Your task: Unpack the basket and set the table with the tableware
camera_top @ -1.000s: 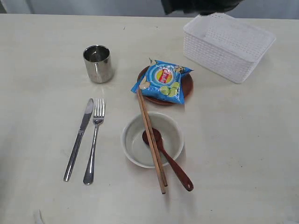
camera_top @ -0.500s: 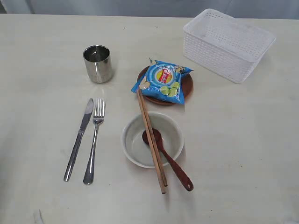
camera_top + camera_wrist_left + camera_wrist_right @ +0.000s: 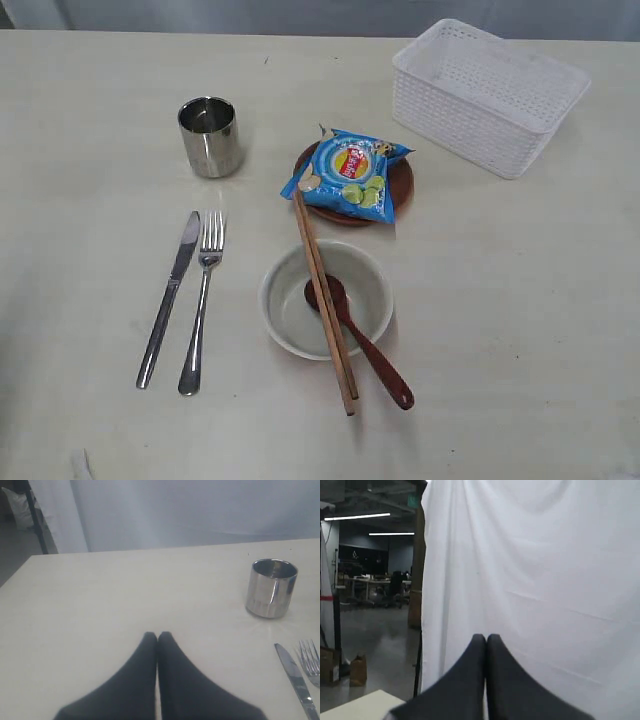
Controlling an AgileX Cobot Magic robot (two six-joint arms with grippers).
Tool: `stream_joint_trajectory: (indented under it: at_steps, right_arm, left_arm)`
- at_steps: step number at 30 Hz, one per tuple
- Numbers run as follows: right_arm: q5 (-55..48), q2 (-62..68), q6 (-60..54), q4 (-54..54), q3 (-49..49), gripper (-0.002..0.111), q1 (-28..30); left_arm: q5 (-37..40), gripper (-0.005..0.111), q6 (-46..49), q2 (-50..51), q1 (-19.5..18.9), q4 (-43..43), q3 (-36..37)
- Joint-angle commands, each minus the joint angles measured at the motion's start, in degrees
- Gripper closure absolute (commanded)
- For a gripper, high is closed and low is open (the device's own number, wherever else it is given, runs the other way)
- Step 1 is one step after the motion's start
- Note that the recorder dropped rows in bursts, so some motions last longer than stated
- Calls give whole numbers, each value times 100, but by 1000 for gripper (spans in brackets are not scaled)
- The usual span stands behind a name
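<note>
Exterior view: the basket [image 3: 490, 95] looks empty, the tableware [image 3: 290, 315] laid out on the surface [image 3: 90, 120]. Left gripper [image 3: 157, 639] and right gripper [image 3: 486, 641] are closed on nothing; the job seems finished.

On the table [image 3: 500, 300] the basket [image 3: 450, 125] stands at the far right. The cup [image 3: 209, 136] stands at the far left, and in front of it the knife [image 3: 170, 297] and the fork [image 3: 201, 305] lie side by side, the knife on the left. In the middle, the chip bag [image 3: 350, 175] lies on the plate [image 3: 402, 180]. In front of the plate sits the bowl [image 3: 290, 315]. The spoon [image 3: 365, 345] has its head in the bowl and its handle over the near right rim. The chopsticks [image 3: 322, 295] lie across the bowl, from the plate's left edge to the table in front.
</note>
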State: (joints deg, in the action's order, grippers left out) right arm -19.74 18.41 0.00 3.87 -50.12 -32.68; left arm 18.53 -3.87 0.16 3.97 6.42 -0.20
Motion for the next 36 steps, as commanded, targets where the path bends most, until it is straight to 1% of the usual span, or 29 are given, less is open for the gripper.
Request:
stream_joint_trajectory:
  at_steps: [1,13,25,29,31,36]
  right_arm:
    - [-46,-642,-187,65,20,108,-10]
    - [-33,-1828,-217,48,20,108,-10]
    - [-46,-1841,-217,7,-45,108,-10]
    - [-37,-1841,-191,29,92,108,6]
    - [-89,-1841,-191,143,167,108,154]
    - [34,-1841,-288,353,453,108,948]
  left_arm:
    - [-3,107,0,-16,-11,-38,20]
    - [-3,107,0,-16,-11,-38,20]
    - [-3,107,0,-16,-11,-41,20]
    - [-3,107,0,-16,-11,-41,20]
    - [-3,107,0,-16,-11,-41,20]
    - [-3,107,0,-16,-11,-41,20]
